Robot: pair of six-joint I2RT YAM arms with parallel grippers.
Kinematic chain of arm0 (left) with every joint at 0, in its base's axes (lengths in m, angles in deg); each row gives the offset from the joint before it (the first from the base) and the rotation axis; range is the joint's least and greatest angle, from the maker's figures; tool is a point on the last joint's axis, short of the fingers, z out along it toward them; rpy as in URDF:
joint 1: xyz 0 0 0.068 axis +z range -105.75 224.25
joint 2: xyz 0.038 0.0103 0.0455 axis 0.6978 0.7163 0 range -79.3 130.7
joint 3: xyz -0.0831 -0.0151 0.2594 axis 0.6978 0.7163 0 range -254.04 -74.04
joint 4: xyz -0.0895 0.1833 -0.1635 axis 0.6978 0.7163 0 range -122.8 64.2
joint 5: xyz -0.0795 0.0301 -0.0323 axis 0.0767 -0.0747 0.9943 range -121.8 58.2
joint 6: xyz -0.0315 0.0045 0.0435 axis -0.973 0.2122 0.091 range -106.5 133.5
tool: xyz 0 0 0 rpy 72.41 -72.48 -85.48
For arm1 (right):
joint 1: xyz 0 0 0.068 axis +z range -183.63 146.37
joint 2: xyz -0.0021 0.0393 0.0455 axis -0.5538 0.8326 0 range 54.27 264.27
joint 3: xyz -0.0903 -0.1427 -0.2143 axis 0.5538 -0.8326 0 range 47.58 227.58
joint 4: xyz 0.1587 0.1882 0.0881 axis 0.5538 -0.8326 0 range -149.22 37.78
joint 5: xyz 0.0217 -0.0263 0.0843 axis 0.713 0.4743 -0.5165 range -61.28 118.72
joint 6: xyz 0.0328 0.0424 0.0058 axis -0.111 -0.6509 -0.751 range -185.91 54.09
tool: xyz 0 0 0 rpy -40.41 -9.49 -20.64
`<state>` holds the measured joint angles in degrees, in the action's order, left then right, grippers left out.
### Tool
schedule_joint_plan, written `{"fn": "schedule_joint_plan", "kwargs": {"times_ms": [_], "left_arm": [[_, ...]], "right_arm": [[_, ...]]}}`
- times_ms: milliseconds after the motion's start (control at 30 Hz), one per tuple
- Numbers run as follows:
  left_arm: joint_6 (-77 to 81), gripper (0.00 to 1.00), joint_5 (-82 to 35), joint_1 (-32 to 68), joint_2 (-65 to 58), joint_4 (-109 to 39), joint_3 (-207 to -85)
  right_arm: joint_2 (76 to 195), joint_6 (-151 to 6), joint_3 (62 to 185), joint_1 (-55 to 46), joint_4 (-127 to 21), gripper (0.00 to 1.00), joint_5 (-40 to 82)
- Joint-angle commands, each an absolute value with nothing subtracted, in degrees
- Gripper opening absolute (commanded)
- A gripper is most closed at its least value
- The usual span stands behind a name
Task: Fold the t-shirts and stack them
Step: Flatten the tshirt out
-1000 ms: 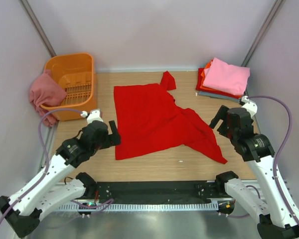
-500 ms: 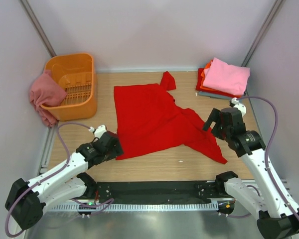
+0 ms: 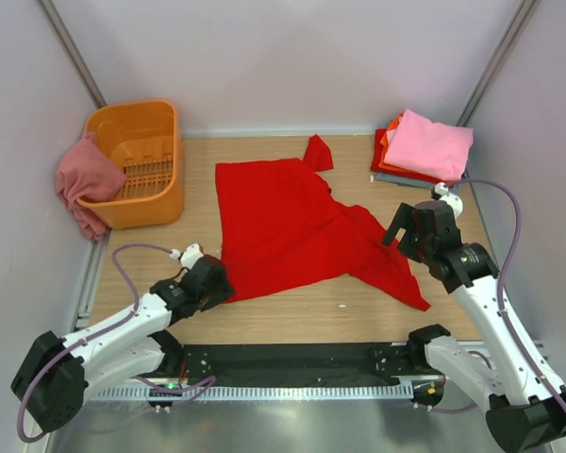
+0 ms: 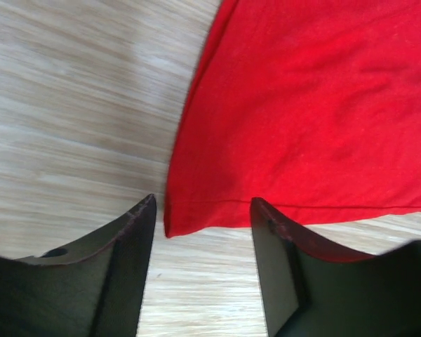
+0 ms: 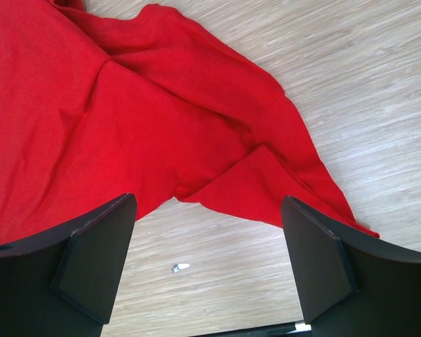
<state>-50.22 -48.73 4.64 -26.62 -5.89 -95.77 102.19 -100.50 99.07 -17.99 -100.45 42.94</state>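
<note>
- The left gripper (image 4: pixel 200 203) sits low at the near left corner of the bright red cloth t-shirt (image 3: pixel 283 226). Its two dark fingers stand apart, one on each side of that hemmed corner, and we see nothing clamped.
- From that corner the shirt's left edge runs away ahead of the gripper and the near hem runs off to its right. To its left the wood is bare, which leaves open room.
- The right gripper (image 5: pixel 207 200) hangs above the shirt's crumpled right side, jaws wide apart and holding nothing. Between its fingers a fold ends in a pointed edge, and a long tail of cloth trails off to its right.
- Beyond that tail, and on the near side of the fold, the wood lies bare again, save for a small white speck (image 5: pixel 180 267) just under the fold.
- The pale wooden tabletop (image 3: pixel 302 307) carries everything. Plain pale walls (image 3: pixel 283 66) close it in on three sides, and a black strip (image 3: pixel 292 359) runs along the near edge behind both grippers.
- Well ahead of the left gripper and off to its left stands an orange slotted plastic basket (image 3: pixel 141 212). A dusty rose shirt (image 3: pixel 85 179) hangs over its left rim and spills down outside.
- Ahead of the right gripper, near the far right corner, lies a stack of folded shirts. There is a light pink shirt (image 3: pixel 432 142) on top, an orange-red shirt (image 3: pixel 396 170) beneath it and a grey-blue sliver (image 3: pixel 410 181) at the bottom.
</note>
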Motion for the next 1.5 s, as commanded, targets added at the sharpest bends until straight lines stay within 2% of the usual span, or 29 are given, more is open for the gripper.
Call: {"fn": "schedule_joint_plan", "kwargs": {"times_ms": [0, 33, 100, 133, 200, 233, 433, 500, 633, 700, 767, 833, 967, 1000, 1067, 1233, 1467], "left_arm": [[-51.89, 0.55, -47.97, 4.7, -25.08, -10.65, -94.61], [-51.89, 0.52, -47.8, 4.7, -24.81, -11.35, -94.69], [-51.72, 0.38, -47.27, 4.79, -24.46, -11.79, -94.6], [-51.54, 0.26, -47.18, 4.7, -24.2, -11.71, -94.69], [-51.1, 0.14, -47.09, 4.7, -24.28, -11.45, -94.95], [-50.84, 0.0, -46.92, 4.7, -24.55, -10.75, -95.56], [-45.75, 0.0, -53.57, 5.49, -30.25, 4.17, -106.69], [-42.77, 0.0, -55.96, 8.03, -34.03, 10.75, -110.84], [-32.93, 0.0, -55.54, 18.56, -37.55, 16.58, -118.93], [-31.94, 0.0, -52.81, 22.71, -37.56, 18.34, -121.39], [-31.07, 0.0, -50.54, 25.08, -37.38, 19.93, -122.81], [-30.01, 0.0, -50.35, 25.44, -37.64, 20.02, -122.64], [-28.69, 0.0, -47.53, 25.44, -36.77, 17.48, -121.5], [-28.51, 0.0, -47.53, 25.44, -35.89, 17.21, -121.32], [-27.99, 0.0, -46.31, 25.53, -34.84, 16.86, -121.41], [-27.46, 0.0, -45.34, 25.71, -34.83, 15.8, -120.97], [-27.55, 0.0, -45.77, 25.71, -35.88, 16.07, -120.88]], "right_arm": [[103.22, -100.1, 98.74, -17.99, -97.84, 0.9, 44.01], [103.48, -100.19, 98.65, -17.99, -97.75, 0.9, 43.92], [104.27, -100.19, 98.56, -17.9, -97.57, 0.9, 43.84], [104.45, -100.28, 98.39, -17.9, -97.57, 0.9, 43.84], [104.54, -100.28, 98.21, -17.99, -97.49, 0.9, 44.36], [104.63, -100.37, 97.95, -18.07, -97.49, 0.9, 44.62], [104.8, -102.3, 96.81, -18.16, -96.96, 0.92, 43.58], [105.67, -102.39, 95.4, -19.3, -94.33, 1.0, 38.86], [110.41, -103.09, 90.67, -26.05, -91.08, 1.0, 22.44], [111.48, -103.62, 88.55, -29.93, -89.23, 0.99, 19.76], [111.13, -103.62, 88.45, -30.38, -89.83, 0.97, 22.63], [110.08, -103.62, 88.02, -30.29, -90.02, 0.9, 23.36], [109.29, -104.59, 85.82, -30.29, -88.88, 0.68, 19.24], [109.02, -104.67, 84.42, -29.51, -88.26, 0.6, 17.14], [108.06, -105.46, 83.19, -25.05, -86.95, 0.54, 17.37], [112.26, -107.83, 83.62, -10.47, -86.5, 0.52, 24.4], [119.82, -108.1, 82.74, -4.72, -82.29, 0.52, 25.64]]}}
